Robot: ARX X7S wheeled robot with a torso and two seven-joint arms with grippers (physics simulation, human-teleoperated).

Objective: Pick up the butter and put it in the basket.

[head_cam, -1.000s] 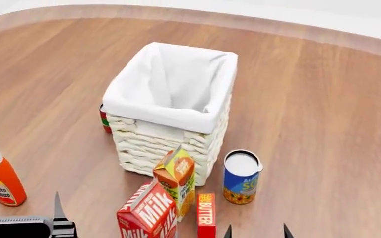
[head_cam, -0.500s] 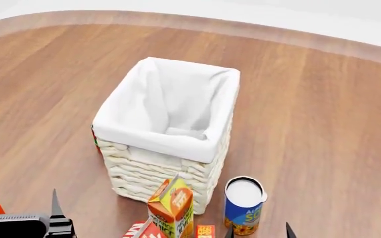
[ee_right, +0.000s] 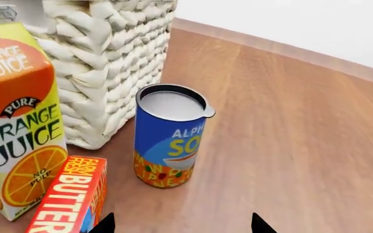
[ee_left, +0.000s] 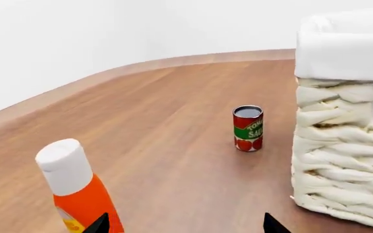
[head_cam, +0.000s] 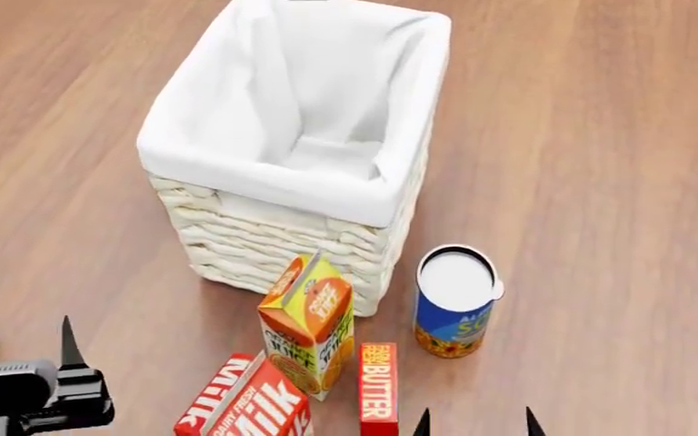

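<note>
The butter, a slim red box with white lettering, lies flat on the wooden table in front of the basket, between the juice carton and a blue can. My right gripper is open just right of the butter's near end, and only its two black tips show. In the right wrist view the butter lies beside the open right gripper, with bare wood between the tips. My left gripper is far to the left, and in its wrist view the left gripper is open and holds nothing.
An orange juice carton and a milk carton stand left of the butter. A blue soup can stands right of it. An orange bottle is by the left gripper. A tomato sauce can stands beside the basket.
The head view has tilted down and closer. The basket looks larger, and the butter and milk carton, nearly cut off half a second ago, show again. Both grippers stay open.
</note>
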